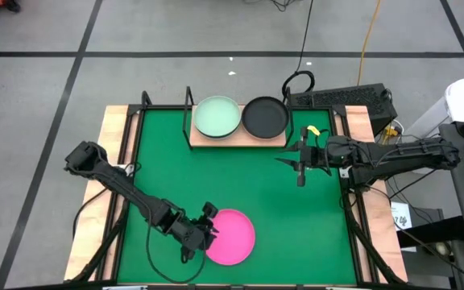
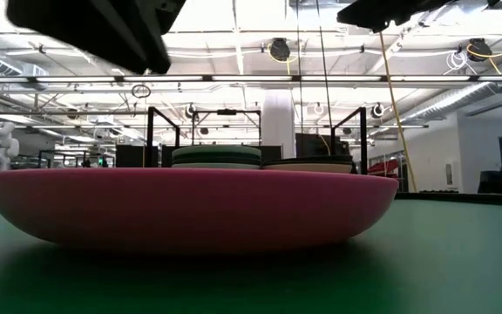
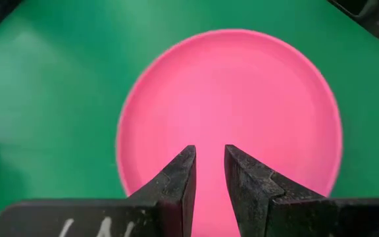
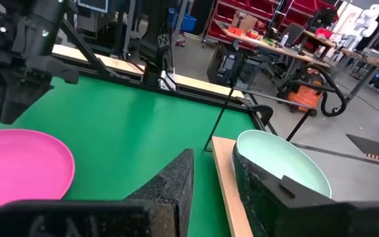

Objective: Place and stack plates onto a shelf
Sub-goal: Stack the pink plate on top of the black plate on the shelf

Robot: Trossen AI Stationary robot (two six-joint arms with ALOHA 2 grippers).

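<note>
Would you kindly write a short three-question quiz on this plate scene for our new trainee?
1. True or false: the magenta plate already sits on the shelf.
2. Which plates top the two stacks on the shelf?
3. Which gripper is at the magenta plate: A) left gripper B) right gripper?

Key
1. False; it lies on the green mat.
2. The mint green plate and a black plate.
3. A; its fingers stand slightly apart over the rim. The right gripper hovers beside the shelf.

Two dark, jointed arms trail black cables; the left gripper (image 3: 209, 191) has rough, matte black wedge fingers (image 3: 176, 184).
</note>
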